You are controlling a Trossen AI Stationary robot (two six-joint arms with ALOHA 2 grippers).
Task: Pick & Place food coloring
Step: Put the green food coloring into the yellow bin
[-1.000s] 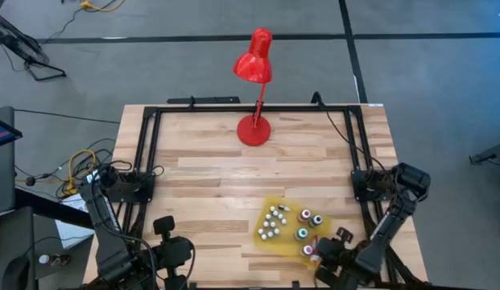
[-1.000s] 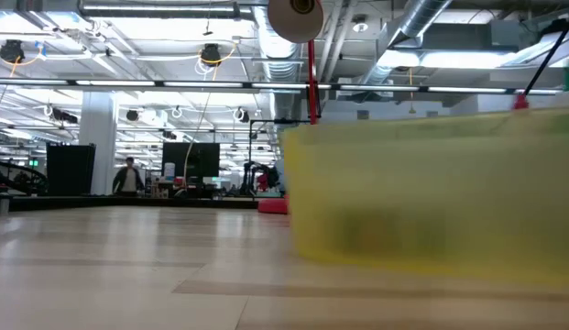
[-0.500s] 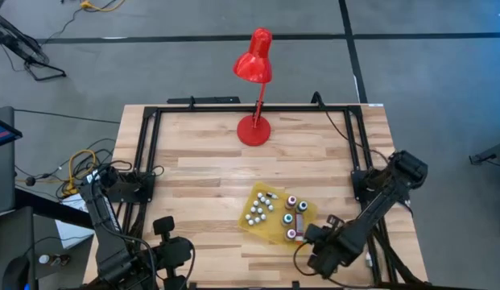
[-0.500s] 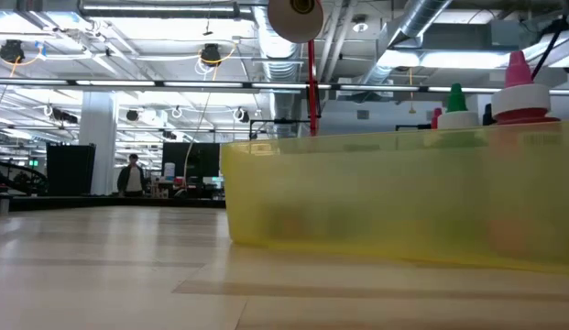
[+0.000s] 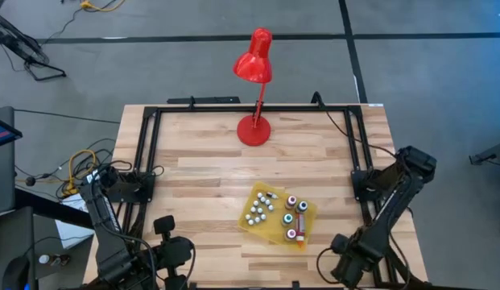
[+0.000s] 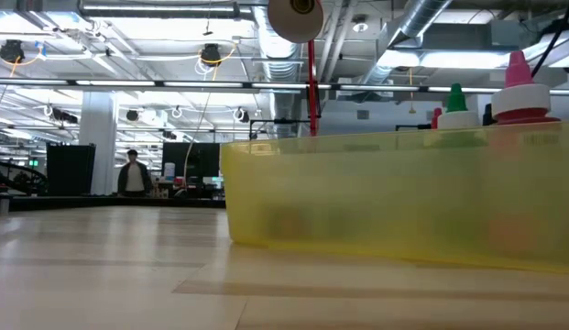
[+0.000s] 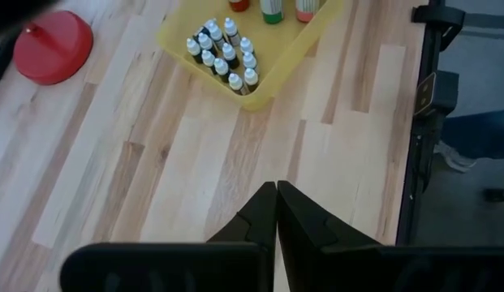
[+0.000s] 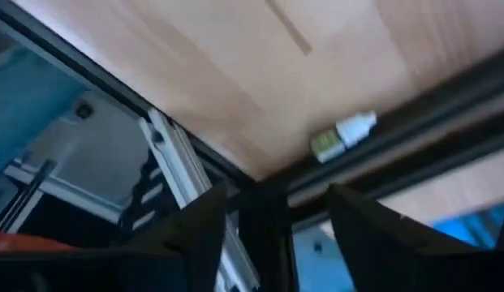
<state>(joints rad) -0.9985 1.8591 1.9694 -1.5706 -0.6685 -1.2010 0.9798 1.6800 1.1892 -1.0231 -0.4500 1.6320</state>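
Observation:
A yellow tray [image 5: 275, 229] sits on the wooden table right of the middle. Four food coloring bottles [image 5: 291, 217] stand in its right half. Their coloured tips [image 6: 518, 73] rise above its wall in the low view. A cluster of tinier white-capped pieces [image 7: 221, 53] fills the tray's other half. One small white-capped bottle [image 8: 341, 136] lies on its side on the wood against a black frame rail. My right gripper [image 8: 276, 227] is open, off the tray's near right corner [image 5: 340, 254], touching nothing. My left gripper [image 7: 276, 203] is shut and waits near the front left [image 5: 173, 250].
A red desk lamp stands on its round base [image 5: 254, 129] at the table's far middle, also seen in the left wrist view [image 7: 53, 45]. Black frame rails [image 5: 358, 153] run along the table's sides and far edge. Bare wood lies left of the tray.
The yellow tray has slid toward the table's left and far side and turned a little, then stayed put. My right gripper, which was at the tray's near right corner, has drawn back toward the table's near right corner, risen and tipped further down.

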